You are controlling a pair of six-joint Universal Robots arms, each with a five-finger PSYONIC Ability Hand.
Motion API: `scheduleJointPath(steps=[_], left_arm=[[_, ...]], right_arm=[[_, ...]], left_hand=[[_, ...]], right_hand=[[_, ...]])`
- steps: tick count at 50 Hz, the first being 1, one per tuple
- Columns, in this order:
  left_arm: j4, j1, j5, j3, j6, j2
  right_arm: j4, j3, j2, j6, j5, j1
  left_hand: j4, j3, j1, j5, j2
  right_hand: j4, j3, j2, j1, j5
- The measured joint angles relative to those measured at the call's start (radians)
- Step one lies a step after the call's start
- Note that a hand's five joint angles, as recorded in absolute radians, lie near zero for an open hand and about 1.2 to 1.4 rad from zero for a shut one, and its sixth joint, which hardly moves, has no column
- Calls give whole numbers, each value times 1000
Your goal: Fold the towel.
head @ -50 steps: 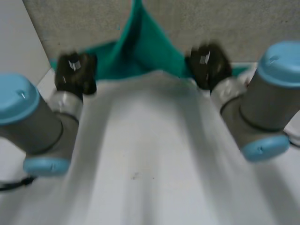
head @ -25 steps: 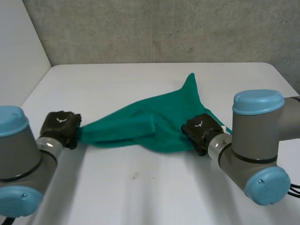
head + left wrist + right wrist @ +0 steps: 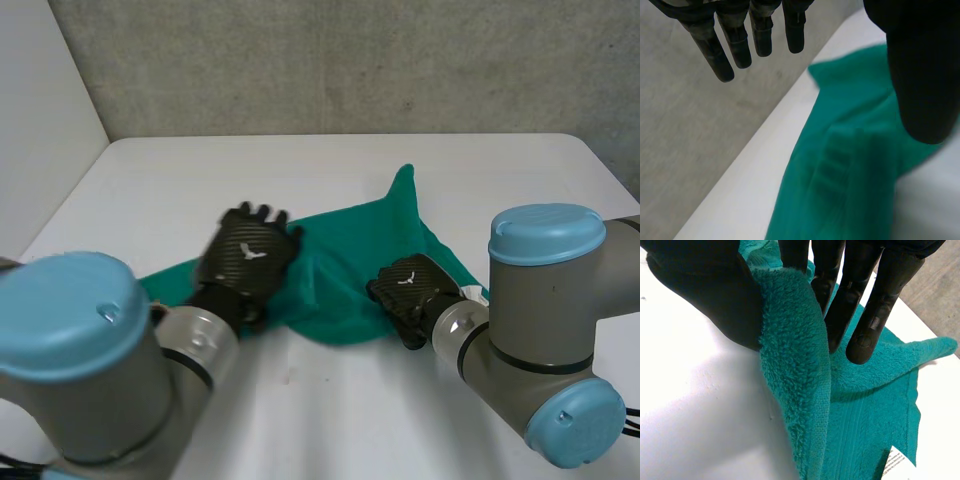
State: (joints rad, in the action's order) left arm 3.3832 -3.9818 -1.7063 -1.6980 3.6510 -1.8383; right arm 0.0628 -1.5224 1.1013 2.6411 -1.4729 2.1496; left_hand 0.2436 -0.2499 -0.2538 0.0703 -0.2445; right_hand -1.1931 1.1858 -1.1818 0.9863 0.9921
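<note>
A green towel (image 3: 350,255) lies crumpled across the middle of the white table, one corner pointing toward the far wall. My left hand (image 3: 248,255) hovers above the towel's left half with straight, spread fingers (image 3: 722,45) and nothing between them and the thumb; the towel (image 3: 850,165) lies below its palm. My right hand (image 3: 410,290) sits at the towel's near right edge. Its thumb and fingers (image 3: 870,315) pinch a raised fold of the towel (image 3: 795,380).
A white label (image 3: 894,462) is sewn on the towel's edge beyond my right hand. The grey wall (image 3: 330,60) runs along the table's far edge, and a white panel (image 3: 40,110) stands at the left. Bare table (image 3: 330,420) lies in front of the towel.
My left hand let go of the towel's left end, opened and rose over the towel toward the middle. The towel dropped lower on the table. My right hand kept its pinch.
</note>
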Motion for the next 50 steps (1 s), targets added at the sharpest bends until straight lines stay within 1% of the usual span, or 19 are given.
scheduleJointPath(steps=[3, 5, 7, 9, 11, 13, 16, 20, 22, 23, 26, 27, 28, 29, 30, 33, 41, 45, 50], left_arm=[[-2, 63, -58, 59, -50, -52], [-7, 82, -98, 91, -77, -87], [-17, 103, -170, 151, -118, -157], [-24, 110, -206, 181, -134, -196], [-24, 110, -206, 181, -134, -196], [-38, 115, -267, 244, -154, -285], [-44, 112, -288, 285, -155, -348], [-45, 105, -285, 312, -149, -389], [-45, 101, -280, 320, -146, -403], [-44, 99, -277, 324, -145, -409], [-43, 94, -270, 330, -144, -422], [-43, 92, -269, 331, -143, -424], [-43, 90, -269, 331, -143, -427], [-44, 89, -269, 331, -142, -427], [-44, 87, -270, 330, -142, -425], [-46, 75, -274, 320, -142, -387], [-52, 7, -261, 235, -141, -154], [-69, -53, -223, 167, -121, -66], [-119, -154, -122, 44, -45, 5]], right_arm=[[0, -1, 0, -1, -1, -2], [0, -2, 0, -1, -2, -1], [0, -4, 0, -1, -4, -1], [-1, -5, 0, -1, -5, -1], [-1, -5, 0, -1, -5, -1], [-1, -10, 0, -1, -7, -3], [-1, -14, 0, -1, -8, -6], [-2, -18, 0, -1, -8, -10], [-3, -19, 0, -1, -9, -11], [-5, -20, 0, -1, -9, -12], [-11, -22, 0, -1, -10, -14], [-13, -22, 0, -1, -11, -14], [-15, -22, 1, -1, -13, -15], [-17, -22, 1, -1, -14, -15], [-18, -22, 2, -1, -17, -15], [-22, -17, 12, -2, -33, -16], [6, 9, 44, -21, -58, -19], [66, 22, 68, -50, -58, -27], [197, 40, 98, -127, -56, -37]], left_hand=[[16, -4, -2, 19, -19], [18, -4, -2, 19, -21], [18, -4, -2, 19, -22], [18, -4, -2, 19, -22], [18, -4, -2, 19, -22], [18, -4, -2, 19, -22], [103, -93, -96, 103, -101], [211, -207, -207, 213, -213], [222, -215, -214, 223, -220], [331, -322, -338, 327, -332], [397, -388, -409, 388, -409], [481, -492, -501, 469, -500], [643, -632, -679, 628, -642], [643, -632, -679, 628, -642], [852, -840, -883, 844, -851], [946, -937, -893, 901, -947], [946, -938, -893, 901, -951], [946, -940, -893, 901, -951], [947, -941, -893, 901, -952]], right_hand=[[0, 0, 0, 0, 0], [0, 0, 0, 0, 0], [0, 0, 0, 0, 1], [0, 0, 0, 0, 1], [0, 0, 0, 0, 1], [0, 0, 0, 0, 1], [0, 0, 0, 0, 1], [0, 0, 0, 0, 1], [0, 0, 0, 0, 1], [0, 0, 0, 0, 1], [0, 0, 0, 0, 2], [0, 0, 0, 0, 2], [0, 0, 0, 0, 2], [0, 0, 0, 0, 2], [0, 0, 0, 0, 2], [0, 0, 0, 0, 2], [0, 0, 0, 0, 2], [0, 0, 0, 0, 2], [0, 0, 0, 0, 2]])
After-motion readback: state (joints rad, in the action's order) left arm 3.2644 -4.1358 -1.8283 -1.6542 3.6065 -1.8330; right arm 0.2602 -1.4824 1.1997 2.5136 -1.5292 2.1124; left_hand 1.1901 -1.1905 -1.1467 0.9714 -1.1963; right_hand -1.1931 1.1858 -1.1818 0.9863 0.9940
